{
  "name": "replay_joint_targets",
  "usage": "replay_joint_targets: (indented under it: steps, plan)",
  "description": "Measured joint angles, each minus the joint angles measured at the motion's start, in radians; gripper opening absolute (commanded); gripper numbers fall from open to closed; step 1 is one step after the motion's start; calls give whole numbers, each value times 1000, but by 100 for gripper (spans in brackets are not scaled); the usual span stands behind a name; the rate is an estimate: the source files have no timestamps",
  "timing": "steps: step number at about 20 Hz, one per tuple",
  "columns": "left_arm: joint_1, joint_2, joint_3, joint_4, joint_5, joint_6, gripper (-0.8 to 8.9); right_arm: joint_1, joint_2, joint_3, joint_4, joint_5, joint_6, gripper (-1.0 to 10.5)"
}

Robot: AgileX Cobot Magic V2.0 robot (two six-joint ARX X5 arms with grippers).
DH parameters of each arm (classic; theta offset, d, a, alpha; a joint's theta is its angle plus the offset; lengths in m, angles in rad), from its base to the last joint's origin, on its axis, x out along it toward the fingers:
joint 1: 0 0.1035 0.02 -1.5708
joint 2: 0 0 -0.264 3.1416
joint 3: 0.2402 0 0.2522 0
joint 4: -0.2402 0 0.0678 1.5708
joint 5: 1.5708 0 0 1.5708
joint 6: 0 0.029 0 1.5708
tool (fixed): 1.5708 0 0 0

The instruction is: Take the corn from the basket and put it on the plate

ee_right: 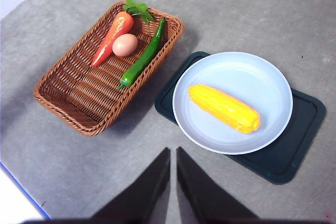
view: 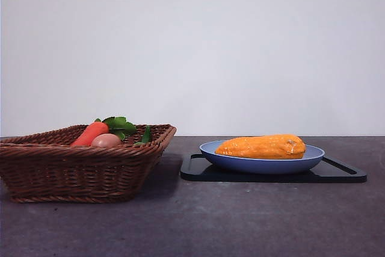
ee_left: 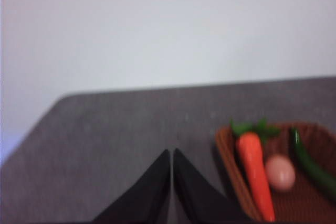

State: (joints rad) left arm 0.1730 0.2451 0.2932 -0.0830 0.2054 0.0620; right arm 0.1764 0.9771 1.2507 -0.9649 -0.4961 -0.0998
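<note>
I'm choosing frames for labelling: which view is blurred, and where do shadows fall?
Left wrist view: soft all over, carrot edges smeared. Right wrist view: sharp; basket shades the table beside the tray. Front view: crisp corn, dim under the plate.

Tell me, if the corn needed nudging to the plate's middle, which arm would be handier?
Probably the right. Its end effector overlooks the plate with the corn on it, while the left end effector sits beside the basket, with no plate in sight.
</note>
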Motion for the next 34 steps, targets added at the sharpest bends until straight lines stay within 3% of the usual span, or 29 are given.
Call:
replay_joint_targets:
  steps: [7,13,34]
  plan:
    - [0,-214,-259,-26,-2,-37,8,0,0,0,0,0,0,4]
    - [1,-241,-262,-86,-5,-66,8,0,0,0,2,0,0,4]
    - [1,-241,-262,-85,-4,-80,8,0,0,0,56,2,-8,4]
